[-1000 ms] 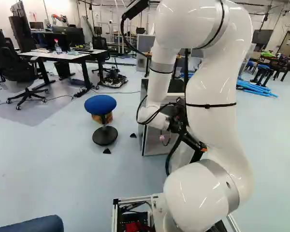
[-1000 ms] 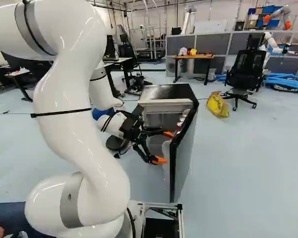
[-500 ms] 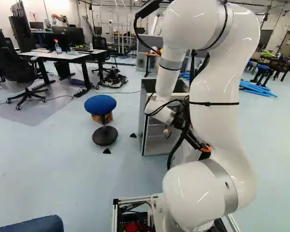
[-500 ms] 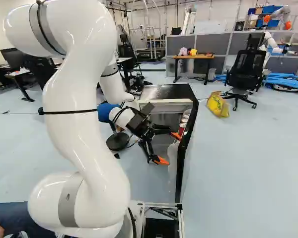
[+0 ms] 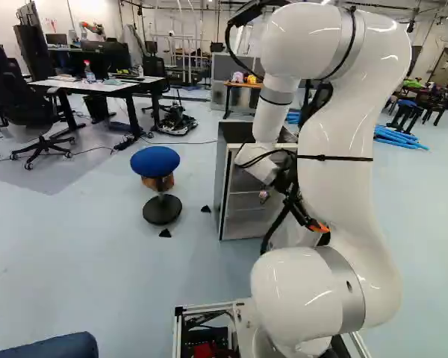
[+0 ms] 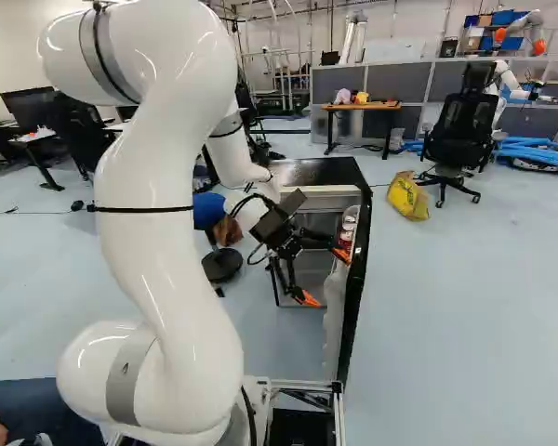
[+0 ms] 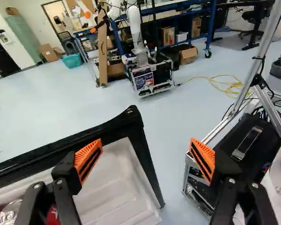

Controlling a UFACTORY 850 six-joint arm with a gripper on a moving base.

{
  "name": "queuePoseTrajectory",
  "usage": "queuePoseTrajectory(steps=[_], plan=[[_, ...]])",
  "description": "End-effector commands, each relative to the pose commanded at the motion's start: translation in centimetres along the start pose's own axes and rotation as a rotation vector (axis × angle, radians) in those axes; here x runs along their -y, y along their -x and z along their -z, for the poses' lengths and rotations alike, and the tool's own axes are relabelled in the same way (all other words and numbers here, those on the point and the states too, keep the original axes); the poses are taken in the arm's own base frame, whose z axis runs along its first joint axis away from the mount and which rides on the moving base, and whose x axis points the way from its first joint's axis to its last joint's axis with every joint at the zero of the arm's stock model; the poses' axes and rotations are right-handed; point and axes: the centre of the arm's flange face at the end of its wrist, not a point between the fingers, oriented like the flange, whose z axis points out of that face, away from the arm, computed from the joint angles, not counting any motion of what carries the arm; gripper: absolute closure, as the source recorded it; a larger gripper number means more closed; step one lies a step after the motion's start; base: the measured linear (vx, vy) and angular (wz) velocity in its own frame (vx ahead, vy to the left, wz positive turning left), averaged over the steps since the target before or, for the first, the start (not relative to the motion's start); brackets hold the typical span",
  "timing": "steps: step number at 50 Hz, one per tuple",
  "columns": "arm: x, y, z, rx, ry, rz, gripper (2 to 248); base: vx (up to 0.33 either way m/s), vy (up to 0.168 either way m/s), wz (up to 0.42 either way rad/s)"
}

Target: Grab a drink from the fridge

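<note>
My gripper (image 6: pixel 325 277) stands open in the right base view, between the fridge body and its open door (image 6: pixel 355 279). The small fridge (image 6: pixel 309 173) has a black top. Cans (image 6: pixel 348 229) sit in the door's shelf, by the upper orange finger. In the wrist view the gripper (image 7: pixel 146 159) has nothing between its fingers. One finger lies over the door's white inner liner (image 7: pixel 113 185), whether touching I cannot tell; the other is out past the door's edge. Can tops (image 7: pixel 8 212) show beside the first finger's base. The arm partly hides the fridge in the left base view.
A blue stool (image 5: pixel 155 162) stands left of the fridge. Beyond the door are a yellow bag (image 6: pixel 408 196) and a black chair (image 6: pixel 460 139). The wrist view shows the base's frame (image 7: pixel 189 176) beside the other finger, and another robot (image 7: pixel 141 51) farther off.
My arm has swung rightward in both base views, the gripper staying open. The fridge door has swung wider with it, carrying its cans along. The base has not moved.
</note>
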Motion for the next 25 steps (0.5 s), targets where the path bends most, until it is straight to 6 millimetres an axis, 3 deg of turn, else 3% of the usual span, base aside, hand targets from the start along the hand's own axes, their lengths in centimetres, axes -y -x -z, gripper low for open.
queuePoseTrajectory(steps=[25], plan=[[4.6, -0.4, -1.2, 0.021, 0.053, -0.082, 3, 0.0, 0.0, 0.0]])
